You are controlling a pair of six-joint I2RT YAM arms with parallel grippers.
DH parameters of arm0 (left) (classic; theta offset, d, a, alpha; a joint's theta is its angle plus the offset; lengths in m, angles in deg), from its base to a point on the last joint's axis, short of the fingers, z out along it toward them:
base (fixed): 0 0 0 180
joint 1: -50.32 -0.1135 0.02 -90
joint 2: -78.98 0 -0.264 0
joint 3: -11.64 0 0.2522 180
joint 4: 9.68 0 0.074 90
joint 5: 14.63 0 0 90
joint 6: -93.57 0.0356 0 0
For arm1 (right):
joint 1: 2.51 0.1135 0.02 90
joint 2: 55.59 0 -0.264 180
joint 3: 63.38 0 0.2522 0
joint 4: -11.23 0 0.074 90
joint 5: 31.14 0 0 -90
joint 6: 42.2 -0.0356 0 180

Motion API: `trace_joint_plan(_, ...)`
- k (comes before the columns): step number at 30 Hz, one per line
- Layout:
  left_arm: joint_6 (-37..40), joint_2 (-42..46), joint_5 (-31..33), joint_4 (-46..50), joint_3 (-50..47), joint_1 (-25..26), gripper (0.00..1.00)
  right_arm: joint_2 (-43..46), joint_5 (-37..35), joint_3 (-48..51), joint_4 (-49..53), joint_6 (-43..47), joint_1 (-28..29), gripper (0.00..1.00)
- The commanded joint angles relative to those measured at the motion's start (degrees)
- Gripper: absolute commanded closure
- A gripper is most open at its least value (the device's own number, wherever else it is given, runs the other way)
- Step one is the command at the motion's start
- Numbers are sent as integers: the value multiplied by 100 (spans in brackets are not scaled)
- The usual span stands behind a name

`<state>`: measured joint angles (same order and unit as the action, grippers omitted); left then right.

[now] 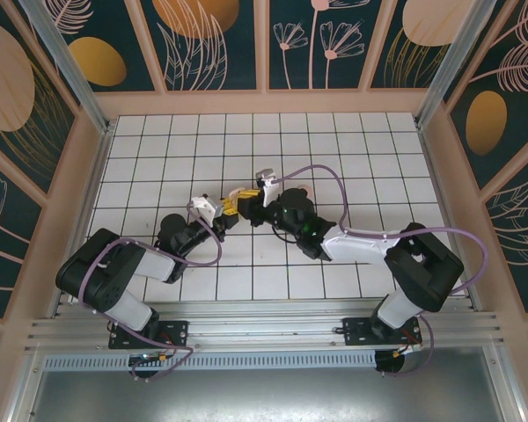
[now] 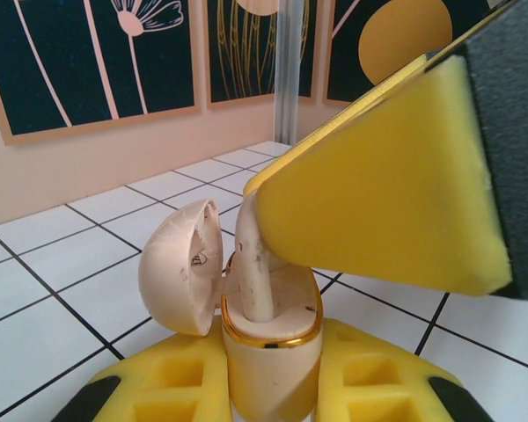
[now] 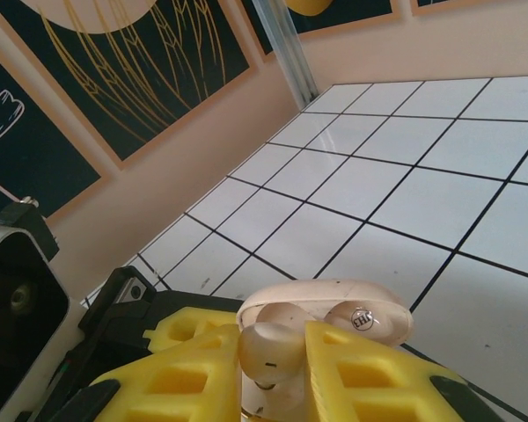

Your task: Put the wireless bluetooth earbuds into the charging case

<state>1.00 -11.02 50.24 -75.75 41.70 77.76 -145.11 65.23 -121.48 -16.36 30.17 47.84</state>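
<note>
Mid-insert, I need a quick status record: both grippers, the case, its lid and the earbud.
left gripper: shut on the base of the case, yellow pads on either side
case: upright, gold rim on top
lid: swung open to one side, hollow facing the base
right gripper: opening around the earbud, reaching in from above
earbud: lower end inside the case, most of it above the rim
step: insertion under way, not finished
</note>
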Motion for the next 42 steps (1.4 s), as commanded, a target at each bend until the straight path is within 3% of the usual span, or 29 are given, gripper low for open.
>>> trace_joint_plan(1,102,193,-170,-344,130,30,93,154,104,110,134,132,-50,75)
trace_joint_plan(21,98,221,-483,-354,164,33,93,426,-364,125,455,110,-59,61)
trace_joint_plan(29,76,246,-584,-347,173,31,93,778,-186,294,160,160,-76,58)
trace_joint_plan(35,-107,291,-1000,-344,268,33,92,1493,463,451,271,152,-400,54)
trace_joint_plan(42,-238,511,-1602,-14,523,178,92,1937,2308,219,1009,-163,-1253,46)
